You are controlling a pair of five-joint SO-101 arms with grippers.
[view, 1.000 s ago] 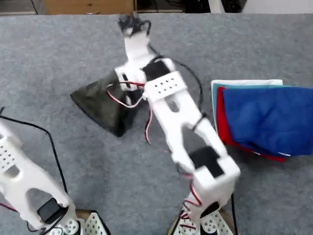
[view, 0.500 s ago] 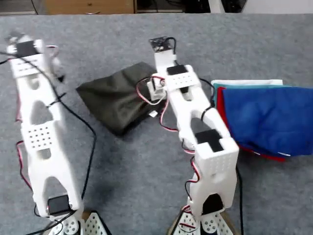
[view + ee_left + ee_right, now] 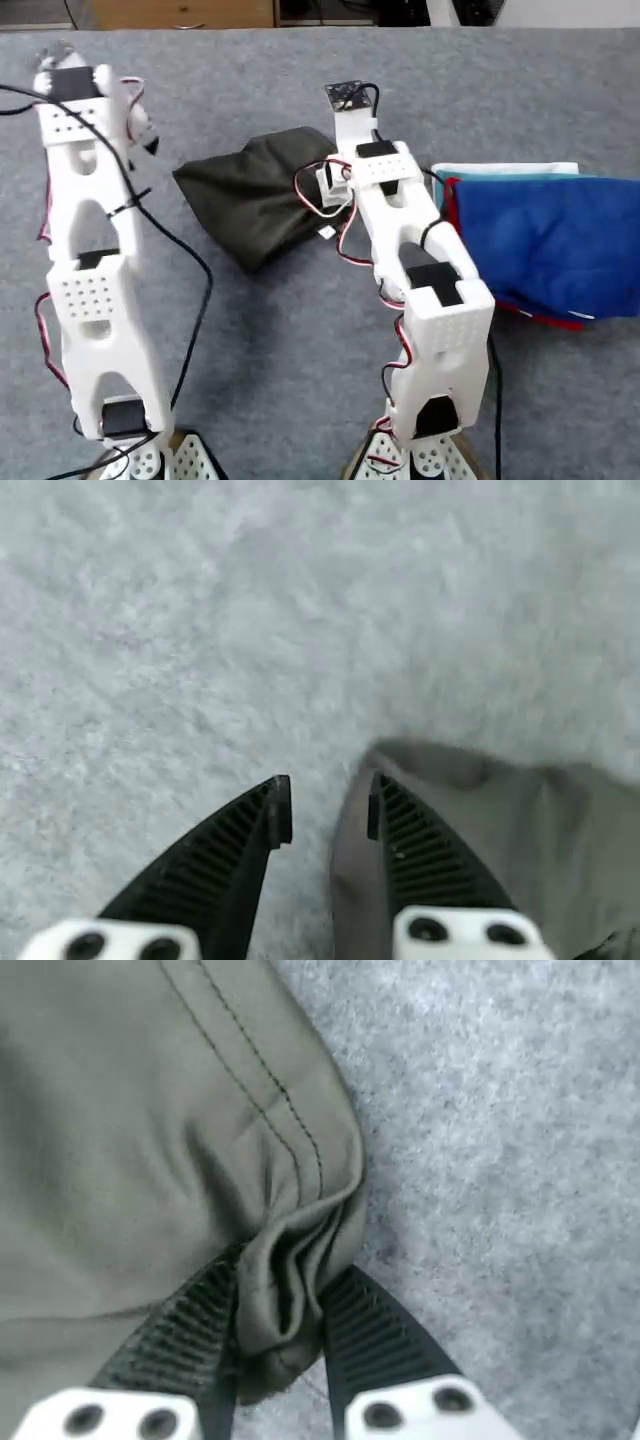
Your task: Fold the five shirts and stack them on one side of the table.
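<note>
The olive shirt (image 3: 250, 200) has slid toward the folded stack (image 3: 540, 245), its bunched edge pinched by the right gripper (image 3: 285, 1285). The left gripper (image 3: 325, 815), jaws slightly spread, is still approaching the shirt's far corner.

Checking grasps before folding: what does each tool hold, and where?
Right tool pinches the dark shirt by a bunched hemmed edge; left tool holds nothing.
</note>
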